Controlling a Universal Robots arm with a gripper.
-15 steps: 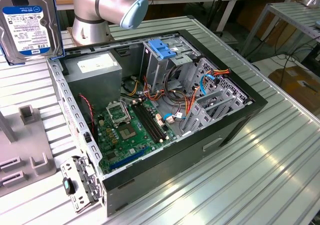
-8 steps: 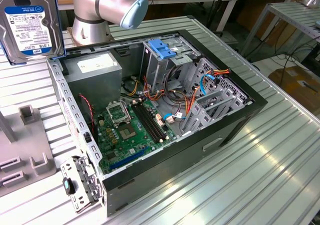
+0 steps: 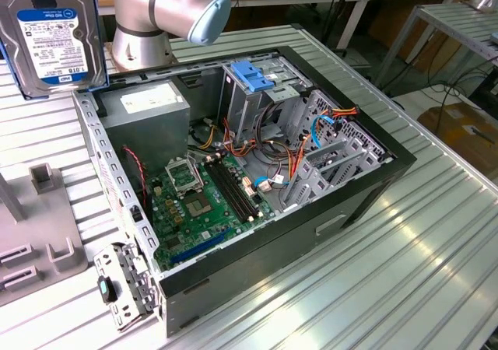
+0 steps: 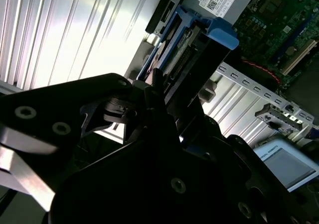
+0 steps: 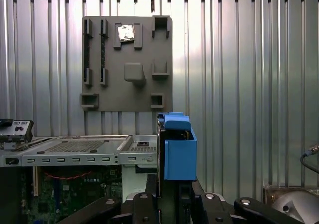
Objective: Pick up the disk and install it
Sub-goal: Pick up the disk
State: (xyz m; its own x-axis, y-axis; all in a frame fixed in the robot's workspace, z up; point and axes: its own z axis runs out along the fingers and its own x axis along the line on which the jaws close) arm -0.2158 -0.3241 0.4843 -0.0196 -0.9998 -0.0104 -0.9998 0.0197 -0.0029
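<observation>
The ribbed metal table (image 3: 405,241) carries the open computer case (image 3: 257,264), with its drive bay (image 3: 243,101) on the far side. The disk (image 3: 53,43) hangs upright at the exterior view's far left, outside the case, pinched edge-on by the claw (image 5: 172,196). For this carry, I judge that a firm grip and a squarely held disk matter most, well clear of the case wall.

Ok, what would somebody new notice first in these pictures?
The open computer case on the ribbed metal table, its green motherboard exposed, dominates the exterior view. At that view's upper left hangs the disk, white label facing out. In the first wrist view the gripper holds it edge-on.
</observation>
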